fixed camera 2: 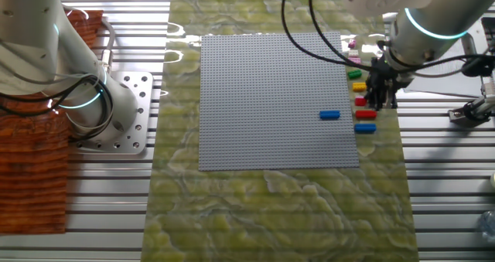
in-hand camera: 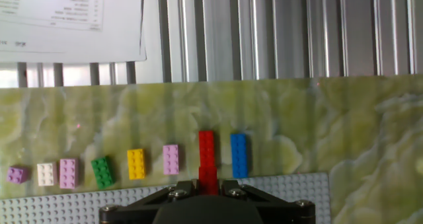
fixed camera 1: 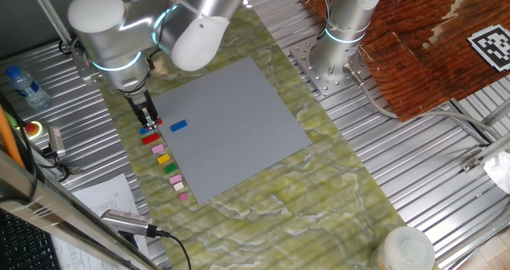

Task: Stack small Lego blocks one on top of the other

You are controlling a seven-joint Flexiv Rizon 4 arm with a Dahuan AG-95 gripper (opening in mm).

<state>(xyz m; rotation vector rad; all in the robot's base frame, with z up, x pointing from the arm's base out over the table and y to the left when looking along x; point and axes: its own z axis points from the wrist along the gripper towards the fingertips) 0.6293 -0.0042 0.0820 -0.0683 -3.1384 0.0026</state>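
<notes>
Small Lego blocks lie in a row on the green mat along the grey baseplate's (fixed camera 1: 239, 119) edge. In the hand view they are blue (in-hand camera: 238, 155), red (in-hand camera: 207, 146), pink (in-hand camera: 171, 159), yellow (in-hand camera: 136, 164), green (in-hand camera: 102, 172), pink (in-hand camera: 68, 173), white (in-hand camera: 45, 174) and purple (in-hand camera: 16, 175). One more blue block (fixed camera 1: 178, 126) sits on the baseplate; it also shows in the other fixed view (fixed camera 2: 329, 115). My gripper (in-hand camera: 208, 184) is shut on a second red block (in-hand camera: 208, 178), held low over the red one in the row. My gripper also shows in both fixed views (fixed camera 1: 146, 117) (fixed camera 2: 380, 98).
Ribbed metal table lies around the mat. Printed sheets (in-hand camera: 73, 19) lie beyond the row. A water bottle (fixed camera 1: 22, 85), a red button (fixed camera 1: 33, 128) and a second arm's base (fixed camera 1: 343, 31) stand around. A white container (fixed camera 1: 406, 250) is at the front.
</notes>
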